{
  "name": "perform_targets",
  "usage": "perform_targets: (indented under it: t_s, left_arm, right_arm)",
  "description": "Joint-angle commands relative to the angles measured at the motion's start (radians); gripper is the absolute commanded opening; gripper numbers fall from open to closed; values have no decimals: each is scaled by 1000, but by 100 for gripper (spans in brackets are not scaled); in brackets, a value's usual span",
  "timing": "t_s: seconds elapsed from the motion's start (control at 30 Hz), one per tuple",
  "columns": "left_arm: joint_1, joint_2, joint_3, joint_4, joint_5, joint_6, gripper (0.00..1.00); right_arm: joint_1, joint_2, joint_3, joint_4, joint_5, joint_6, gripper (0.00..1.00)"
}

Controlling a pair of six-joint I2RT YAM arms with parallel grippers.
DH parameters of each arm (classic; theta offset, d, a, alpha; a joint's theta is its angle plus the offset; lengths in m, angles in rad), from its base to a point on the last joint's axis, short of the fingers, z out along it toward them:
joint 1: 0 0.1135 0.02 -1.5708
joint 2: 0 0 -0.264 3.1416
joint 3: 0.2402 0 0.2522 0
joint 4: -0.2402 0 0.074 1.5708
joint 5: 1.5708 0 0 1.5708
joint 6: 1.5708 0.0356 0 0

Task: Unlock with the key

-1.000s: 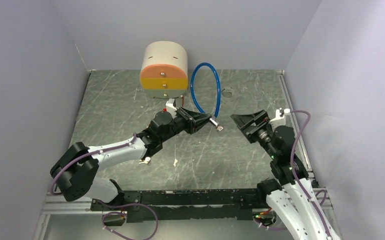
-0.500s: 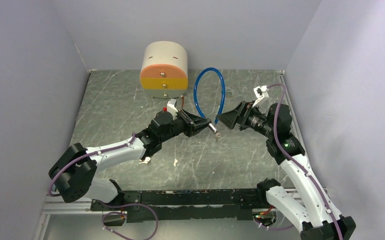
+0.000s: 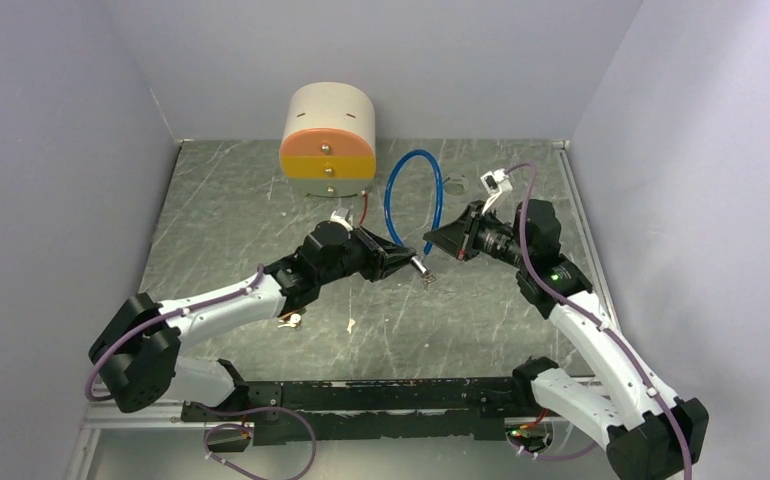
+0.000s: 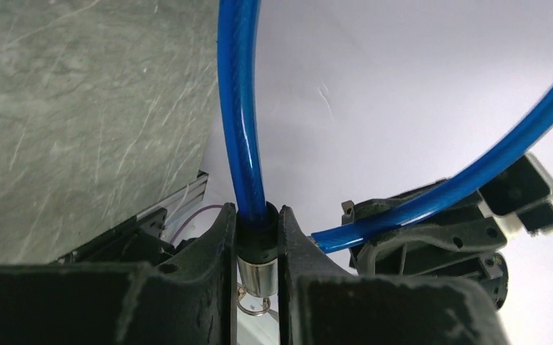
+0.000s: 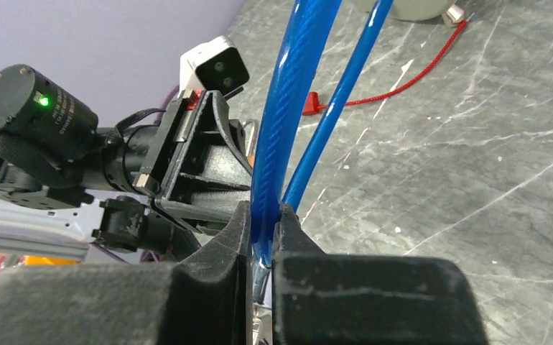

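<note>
A blue cable lock [image 3: 416, 153] loops up above the table. My left gripper [image 3: 411, 262] is shut on its black and silver lock barrel [image 4: 259, 269], fingers either side [image 4: 258, 237]. A small wire key ring [image 4: 253, 305] dangles under the barrel, and the same ring [image 3: 427, 278] shows from above. The key's blade is hidden. My right gripper [image 3: 433, 243] faces the left one and is shut on the blue cable [image 5: 288, 108] just above the barrel, its jaws pinching the cable [image 5: 263, 230].
A cream drum with an orange front [image 3: 328, 135] stands at the back. A red cord [image 5: 403, 79] trails from it on the table. A small ring [image 3: 455, 185] lies at back right, and pale bits [image 3: 288, 321] lie beside the left arm. Walls close in on three sides.
My right arm swung left to the lock and its jaws closed on the blue cable. The left gripper kept its hold and sank slightly.
</note>
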Motion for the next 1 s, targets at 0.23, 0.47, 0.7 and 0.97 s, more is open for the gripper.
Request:
perform_targets:
  t_s: [0.23, 0.47, 0.7, 0.97]
  left_arm:
    - [12, -72, 106, -486, -8, 87, 3]
    - [30, -12, 179, -731, -33, 345, 2]
    - [30, 93, 346, -1099, -238, 702, 3]
    - [32, 278, 466, -1175, -393, 932, 2]
  right_arm:
    - [33, -113, 29, 90, 293, -45, 0]
    - [32, -45, 65, -100, 440, 12, 0]
    - [29, -66, 42, -388, 548, 9, 6]
    - [11, -20, -31, -499, 703, 25, 19]
